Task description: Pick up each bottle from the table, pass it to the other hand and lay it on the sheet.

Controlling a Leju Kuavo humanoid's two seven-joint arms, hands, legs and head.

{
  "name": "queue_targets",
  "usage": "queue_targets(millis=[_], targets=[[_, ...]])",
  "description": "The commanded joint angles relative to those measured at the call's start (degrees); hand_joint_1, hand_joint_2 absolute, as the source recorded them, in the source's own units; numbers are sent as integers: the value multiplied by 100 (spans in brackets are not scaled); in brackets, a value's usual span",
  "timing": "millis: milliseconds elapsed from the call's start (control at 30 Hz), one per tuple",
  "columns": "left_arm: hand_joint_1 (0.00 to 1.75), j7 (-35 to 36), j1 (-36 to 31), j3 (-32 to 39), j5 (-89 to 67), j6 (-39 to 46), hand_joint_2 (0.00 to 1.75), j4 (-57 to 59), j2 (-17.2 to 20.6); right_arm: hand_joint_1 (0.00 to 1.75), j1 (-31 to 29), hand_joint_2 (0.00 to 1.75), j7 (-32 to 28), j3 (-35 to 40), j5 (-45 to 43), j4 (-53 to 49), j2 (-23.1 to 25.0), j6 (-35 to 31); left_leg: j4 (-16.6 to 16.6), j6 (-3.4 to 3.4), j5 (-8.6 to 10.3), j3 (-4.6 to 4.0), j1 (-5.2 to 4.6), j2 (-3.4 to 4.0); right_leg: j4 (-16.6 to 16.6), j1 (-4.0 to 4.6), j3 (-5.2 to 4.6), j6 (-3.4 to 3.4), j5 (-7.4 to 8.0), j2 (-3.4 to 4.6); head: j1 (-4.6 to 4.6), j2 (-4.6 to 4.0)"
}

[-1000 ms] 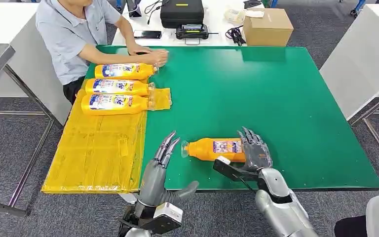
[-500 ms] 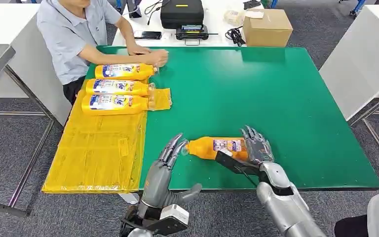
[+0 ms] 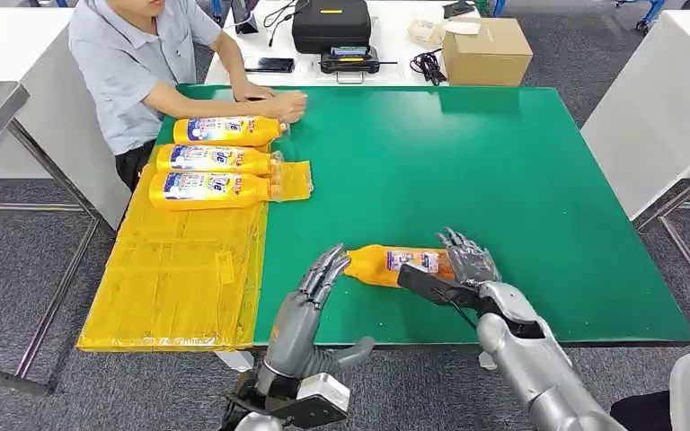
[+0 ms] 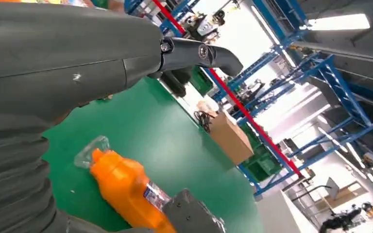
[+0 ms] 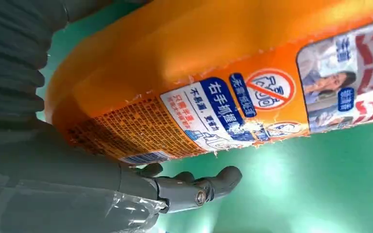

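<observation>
Green bench (image 3: 503, 162) under the orange bottle (image 3: 395, 266), broad bare stretch beyond it; yellow sheet (image 3: 180, 269) left of the bottle, draped over the bench edge, carrying three more bottles (image 3: 208, 159) beside a seated person (image 3: 135, 63). Grey carpet around. Right hand (image 3: 467, 262) at the bottle's base, fingers still outstretched; left hand (image 3: 323, 274) spread, empty, just beside its cap.

Left wrist view: bottle (image 4: 126, 189) lying on green, blue racking behind.

Right wrist view: fingers (image 5: 194, 187) stretched out beside the bottle (image 5: 213, 82).

Orange bottle (image 3: 402, 266) with blue-and-white label, yellow sheet (image 3: 180, 269), green table (image 3: 503, 180).
</observation>
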Motion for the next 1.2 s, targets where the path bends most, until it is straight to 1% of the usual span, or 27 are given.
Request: queue_targets(millis=[33,167,233,267,300,367,400,500,600,633,667,700,733,767,800,833,900,933,967,1000,1033,1067,1100,1167,1200], targets=[[0,-80,-302,-236,151,17,175,435,156,175,-197,175,-228,536,-381,577,-249,187,-7,-12,-4,21,7,-3,-10,8,24,-15,-4,-7,-2,0],[0,-115,-324,-262,208,38,175,449,165,175,-167,175,-353,501,-707,580,-238,183,-6,-8,-3,17,6,-4,-7,7,19,-10,-4,-6,-2,0],[0,-159,-350,-295,272,45,175,500,165,175,-105,175,-492,411,-1105,593,-235,312,-10,-11,-4,23,8,-6,-12,9,27,-13,-5,-9,-2,0],[0,-174,-356,-302,287,51,175,513,164,175,-90,175,-522,399,-1176,594,-250,343,-8,-8,-2,16,6,-10,-10,7,21,-10,-4,-11,0,0],[0,-188,-362,-308,304,58,175,530,159,175,-69,175,-550,396,-1232,595,-282,354,-12,-13,-6,29,9,-9,-15,10,35,-15,-8,-12,-2,0],[0,-192,-363,-309,308,60,175,535,158,175,-62,175,-557,398,-1241,597,-294,355,-7,-7,-3,18,5,-7,-9,6,21,-9,-4,-8,-4,0],[0,-214,-368,-312,325,77,175,545,157,175,-49,175,-591,364,-1361,600,-289,389,-10,-13,-7,29,10,-6,-13,12,33,-16,-8,-9,-2,0],[0,-272,-402,-343,411,112,175,597,160,175,-5,175,-695,346,-1710,602,-357,476,-8,-13,-5,25,11,-11,-14,12,32,-15,-7,-13,-2,0],[0,-308,-390,-325,461,158,175,593,156,175,77,175,-852,200,-1956,528,-312,348,-10,-12,-4,27,10,-8,-14,12,31,-13,-5,-12,0,0],[0,-382,-349,-253,611,251,175,540,131,175,188,175,-1094,51,-2169,367,-237,201,-8,-10,-3,21,8,-6,-11,9,23,-10,-3,-10,-2,0],[0,-650,-233,2,859,265,175,382,46,175,323,175,-1301,-135,-2457,150,-121,154,-11,-13,-4,28,10,-5,-14,11,29,-14,-4,-10,-2,0],[0,-915,-121,344,1149,265,175,318,-110,175,485,175,-1403,-272,-2580,-157,-22,0,-7,-12,-6,23,12,-2,-12,13,24,-13,-4,-7,0,0],[0,-1059,-67,502,1547,265,175,307,-192,175,640,175,-1425,-346,-2545,-465,48,-186,-7,-13,-7,25,12,1,-11,13,25,-15,-5,-5,-2,0],[0,-1047,-60,536,2023,259,175,310,-201,175,808,175,-1460,-445,-2579,-799,140,-296,-3,-17,-13,26,14,7,-7,15,26,-19,-9,0,0,0],[0,-1078,-95,477,2160,265,175,327,-141,175,920,175,-1401,-463,-2554,-1021,176,-316,-5,-13,-8,18,10,7,-5,11,18,-13,-5,2,-2,0],[0,-1019,-28,574,3121,45,175,272,-151,175,1176,175,-1597,-629,-2758,-1505,322,-367,-3,-17,-14,23,13,11,-5,15,24,-19,-9,4,0,0],[0,-1058,-44,532,3194,71,175,289,-114,175,1244,175,-1533,-626,-2745,-1663,346,-398,-4,-24,-22,31,15,18,-1,17,28,-27,-17,10,0,0],[0,-1034,9,597,3812,-56,175,242,-108,175,1364,175,-1642,-691,-2816,-1978,452,-491,-2,-35,-35,48,22,23,1,25,44,-41,-28,13,-2,0],[0,-1014,20,605,3996,-95,175,224,-96,175,1393,175,-1645,-683,-2880,-2090,495,-458,4,-35,-38,45,24,19,5,26,42,-42,-33,8,-4,0],[0,-965,13,593,4207,-156,175,225,-67,175,1412,175,-1652,-654,-2954,-2189,536,-422,-1,-17,-13,3,12,9,5,12,0,-18,-12,4,-7,0],[0,-945,10,594,4259,-173,175,229,-62,175,1413,175,-1651,-638,-2954,-2210,549,-421,4,-17,-17,2,14,1,6,15,4,-19,-16,-1,2,0],[0,-851,7,614,4468,-265,175,244,-65,175,1412,175,-1676,-559,-2973,-2257,579,-376,3,-21,-25,14,19,9,6,19,15,-25,-21,9,-2,0],[0,-850,-15,600,4510,-285,175,274,-54,175,1411,175,-1670,-515,-2962,-2265,605,-388,-2,-9,-9,-13,10,7,3,9,-11,-11,-7,9,-2,0],[0,-714,-71,538,4769,-476,175,342,-31,175,1370,175,-1722,-357,-2966,-2233,596,-342,3,-17,-22,2,17,20,4,16,3,-20,-15,17,0,0],[0,-714,-78,534,4770,-478,175,346,-33,175,1375,175,-1711,-339,-2960,-2226,621,-345,-3,-14,-12,-7,14,10,1,13,-6,-16,-10,7,-2,0]])
